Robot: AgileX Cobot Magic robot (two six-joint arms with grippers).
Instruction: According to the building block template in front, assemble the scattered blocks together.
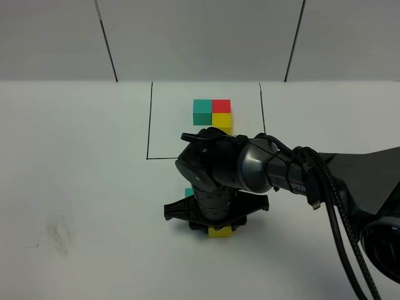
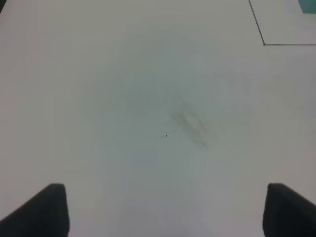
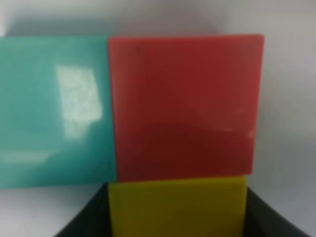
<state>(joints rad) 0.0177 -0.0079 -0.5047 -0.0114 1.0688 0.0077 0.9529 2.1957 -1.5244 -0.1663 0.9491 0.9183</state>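
Near table middle: right gripper [image 1: 219, 231] holds yellow block [image 3: 177, 207] tight against red block [image 3: 185, 106], beside teal block [image 3: 54, 108]. Shape matches template [image 1: 212, 113]. Next: let go, lift off. Left gripper [image 2: 163, 210] wide open, holding nothing.

Outlined teal-red-yellow template [image 1: 212, 113], loose teal [image 3: 54, 108], red [image 3: 185, 106], yellow cubes [image 3: 177, 207] touching

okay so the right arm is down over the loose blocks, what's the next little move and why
Probably open the right end effector and lift away. In its wrist view the yellow cube sits between its fingers, flush under the red cube, with the teal cube beside red, matching the template.
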